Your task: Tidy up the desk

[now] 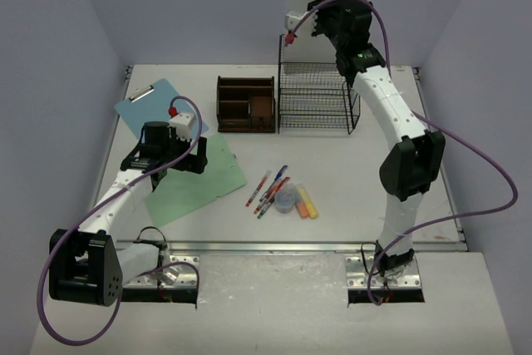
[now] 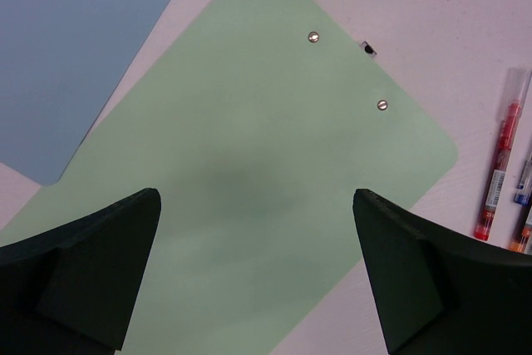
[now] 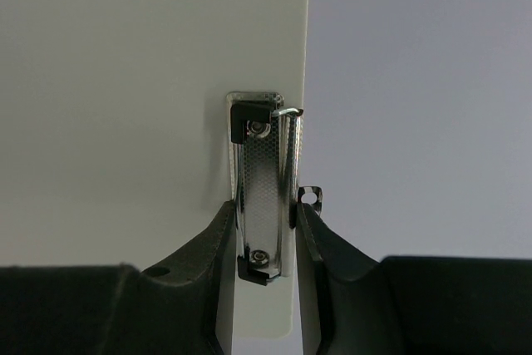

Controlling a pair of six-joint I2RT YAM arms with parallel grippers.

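**Clipboard filing in progress, desk part-sorted**

Clenching right gripper (image 3: 264,214) on metal clip (image 3: 264,197) of white clipboard (image 3: 125,81), jaws pinching the clip from both sides. Choosing the clip, probably, as the thickest and firmest part of a thin board.

Holding that board upright and high at far right, above wire-mesh rack (image 1: 316,97). Seemingly lining it up for sliding in on edge rather than laying it flat.

Hovering left gripper (image 2: 256,197) at near left over green clipboard (image 2: 249,122), jaws released and spread wide, grasping nothing. Looking down at a slant on the board, two rivet heads showing, likely in readiness for the next pick. Judging a flat board hard to pinch from above, and an edge or the clip end the better hold.

Recording blue clipboard (image 1: 150,106) at far left, just beside the green one; unable to tell whether overlapping.

Locating desk (image 1: 374,172) beneath everything, its white top spanning from metal rail (image 1: 291,245) at near edge to far wall.

Logging at its centre:
- pens (image 1: 268,190)
- two highlighters (image 1: 306,202)
- small clear round container (image 1: 285,199)

Lying loose and close together, not yet sorted.

Entering wooden organizer (image 1: 246,106) at far centre, just left of the rack, as the likely home for these small items.
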